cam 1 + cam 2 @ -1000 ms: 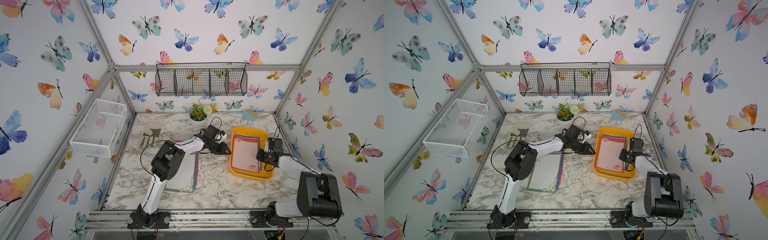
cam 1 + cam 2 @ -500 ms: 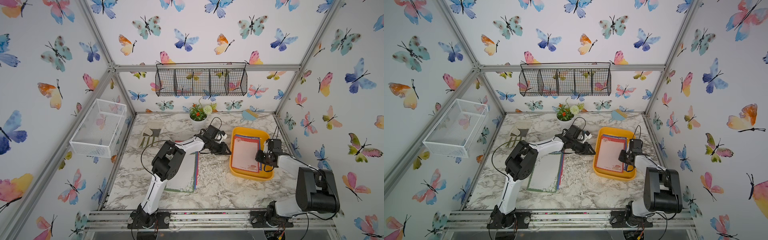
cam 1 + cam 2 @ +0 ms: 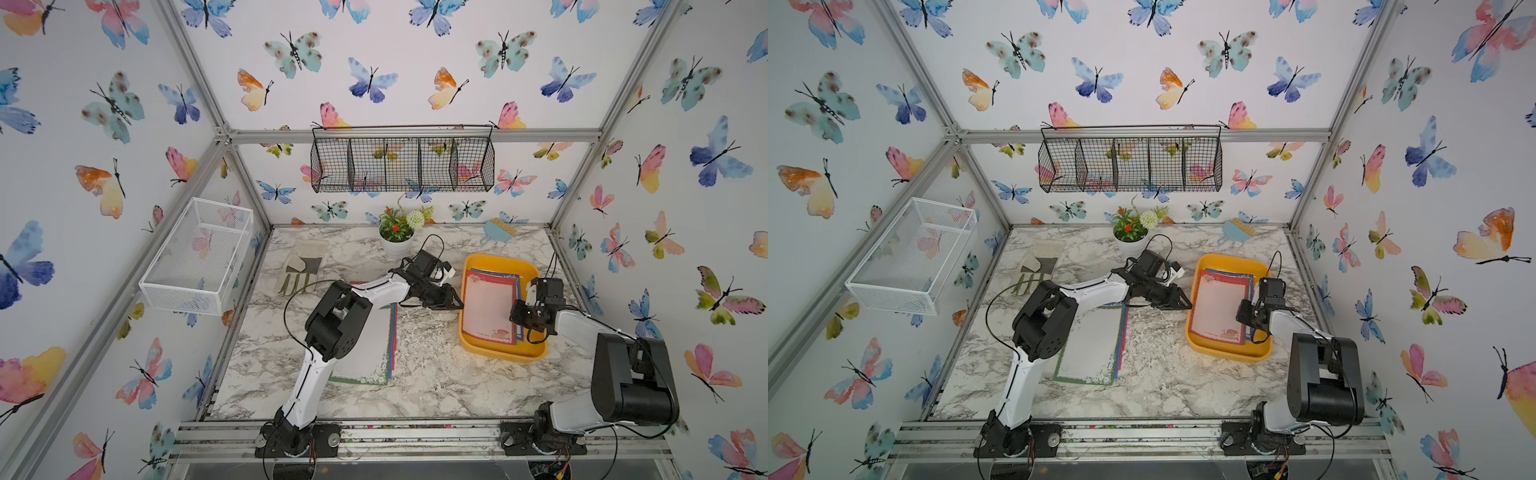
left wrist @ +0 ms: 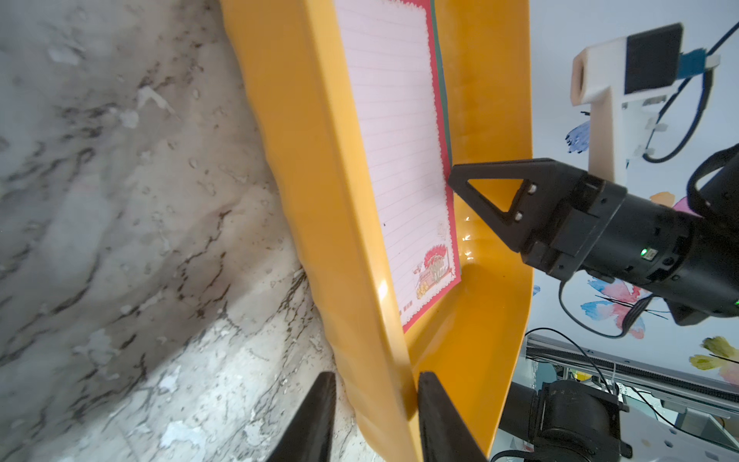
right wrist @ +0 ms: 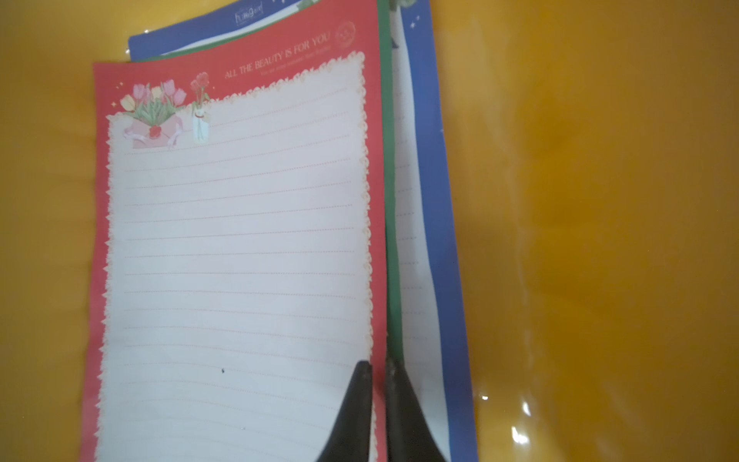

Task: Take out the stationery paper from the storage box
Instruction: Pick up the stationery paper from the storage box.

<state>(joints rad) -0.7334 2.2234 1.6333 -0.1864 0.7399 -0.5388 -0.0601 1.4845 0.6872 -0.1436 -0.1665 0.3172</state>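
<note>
The yellow-orange storage box (image 3: 503,353) (image 3: 1225,353) sits on the right of the marble table. In it lies the stationery paper (image 3: 488,307) (image 3: 1219,307), a red-bordered lined sheet (image 5: 240,240) over green and blue ones. My right gripper (image 3: 513,318) (image 5: 378,368) is shut on the red sheet's long edge, seen from the left wrist too (image 4: 452,180). My left gripper (image 3: 460,305) (image 4: 376,376) straddles the box's left wall (image 4: 304,200), one finger inside and one outside. More sheets (image 3: 365,353) (image 3: 1092,349), a green-bordered one on top, lie on the table under the left arm.
At the back stand a flower pot (image 3: 395,237), a glove (image 3: 301,268) and a blue brush (image 3: 498,230). A white mesh basket (image 3: 199,253) hangs on the left wall, a black wire basket (image 3: 403,164) on the back wall. White crumbs (image 3: 428,332) litter the marble.
The right gripper's jaws have closed onto the edge of the red-bordered sheet. The left arm and the box stay where they were.
</note>
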